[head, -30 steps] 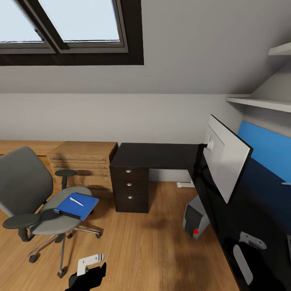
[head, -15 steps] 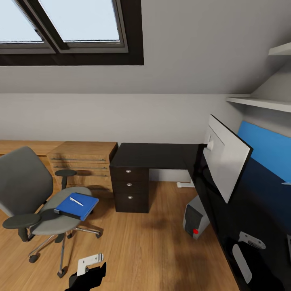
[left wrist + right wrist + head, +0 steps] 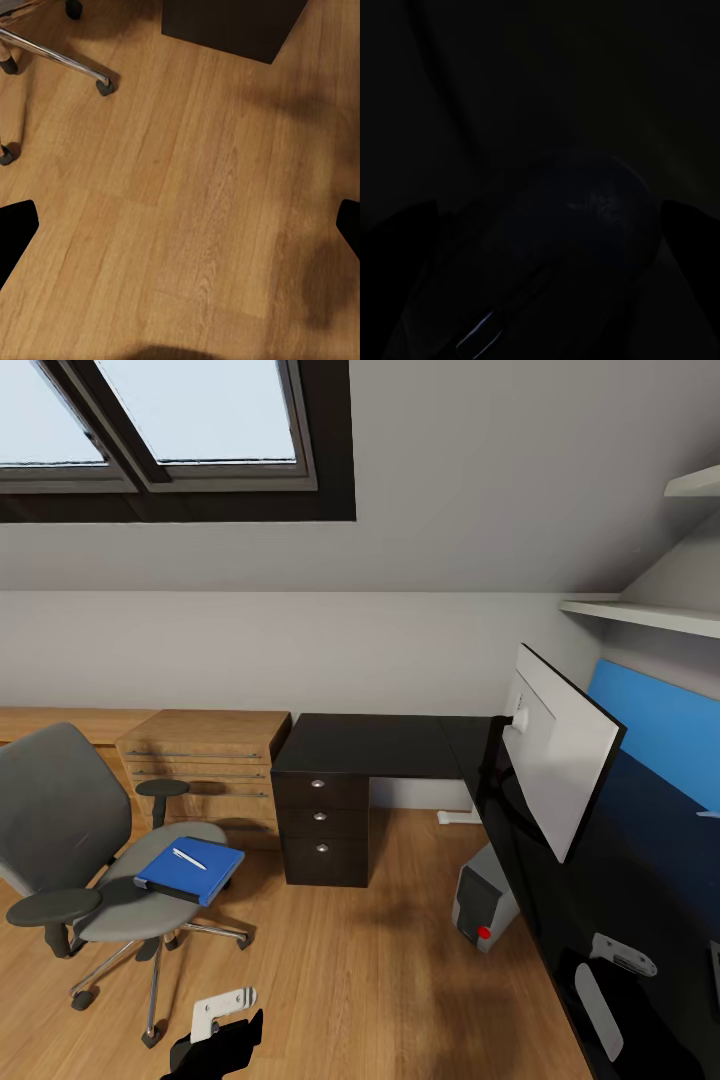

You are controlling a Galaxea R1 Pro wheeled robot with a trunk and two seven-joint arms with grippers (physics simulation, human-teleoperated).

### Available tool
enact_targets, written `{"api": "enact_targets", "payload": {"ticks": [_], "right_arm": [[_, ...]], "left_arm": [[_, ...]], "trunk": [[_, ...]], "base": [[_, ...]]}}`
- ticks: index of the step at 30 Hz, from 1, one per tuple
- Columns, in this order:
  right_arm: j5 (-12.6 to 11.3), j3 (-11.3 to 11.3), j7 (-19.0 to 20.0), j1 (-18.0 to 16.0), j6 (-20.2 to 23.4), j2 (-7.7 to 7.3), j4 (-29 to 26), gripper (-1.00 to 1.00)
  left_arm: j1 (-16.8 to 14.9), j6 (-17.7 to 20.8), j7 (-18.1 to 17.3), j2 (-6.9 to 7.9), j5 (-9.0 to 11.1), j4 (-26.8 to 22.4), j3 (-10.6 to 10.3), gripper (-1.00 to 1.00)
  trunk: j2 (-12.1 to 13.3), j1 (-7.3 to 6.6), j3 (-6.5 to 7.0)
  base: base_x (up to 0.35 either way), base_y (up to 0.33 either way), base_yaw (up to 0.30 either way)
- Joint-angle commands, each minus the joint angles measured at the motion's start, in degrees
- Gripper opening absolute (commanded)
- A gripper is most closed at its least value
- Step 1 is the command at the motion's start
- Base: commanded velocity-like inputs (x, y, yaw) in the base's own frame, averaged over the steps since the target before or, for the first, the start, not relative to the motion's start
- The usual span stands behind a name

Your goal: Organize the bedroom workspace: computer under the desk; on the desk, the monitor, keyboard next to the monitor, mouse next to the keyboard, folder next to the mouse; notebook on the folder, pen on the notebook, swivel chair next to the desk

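The right wrist view is almost black, with a rounded mouse point(image 3: 577, 225) faintly under the right gripper point(image 3: 547, 217), whose grip I cannot tell. The left gripper point(image 3: 180, 225) hangs spread over floor point(image 3: 187, 187); folder point(image 3: 190, 868) and pen point(image 3: 189, 858) lie on the chair point(image 3: 150, 895), unchanged from before.

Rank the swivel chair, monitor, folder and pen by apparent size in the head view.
1. swivel chair: clearly larger than the monitor.
2. monitor.
3. folder.
4. pen, a thin stick lying on the folder.
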Motion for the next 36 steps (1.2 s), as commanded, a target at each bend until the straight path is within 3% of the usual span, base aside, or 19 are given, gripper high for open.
{"api": "enact_targets", "payload": {"ticks": [1,20,24,28,29,36], "right_arm": [[-0.85,0.06,-0.43,-0.01,0.1,-0.02,-0.07,-1.0],[-0.82,0.08,-0.51,-0.01,0.03,0.0,-0.76,-1.0],[-0.84,0.11,-0.52,0.02,0.18,0.15,-4.74,-1.0],[-0.87,0.2,-0.52,0.3,0.32,1.26,-10.73,-1.0],[-0.86,0.2,-0.57,0.37,0.49,2.36,-12.39,-1.0],[-0.85,0.33,-0.6,0.66,2.28,4.58,-16.6,-1.0]], "left_arm": [[-0.01,0.25,0.31,-0.03,0.5,-0.1,0.02,1.0],[-0.01,0.25,0.31,-0.03,0.5,-0.1,0.02,1.0],[-0.01,0.25,0.31,-0.03,0.5,-0.11,0.02,1.0],[-0.01,0.25,0.31,-0.03,0.5,-0.12,0.02,1.0],[-0.01,0.25,0.31,0.0,0.5,-0.12,0.02,1.0],[-0.01,0.25,0.31,0.04,0.5,-0.12,0.02,1.0]], "trunk": [[-0.04,0.01,-0.06],[-0.04,0.01,-0.06],[-0.04,0.01,-0.06],[-0.04,0.01,-0.06],[-0.04,0.01,-0.06],[-0.04,0.01,-0.06]], "base": [[0.0,0.0,0.0],[0.0,0.0,0.0],[0.0,0.0,0.0],[0.0,0.0,0.0],[0.0,0.0,0.0],[0.0,0.0,0.0]]}}
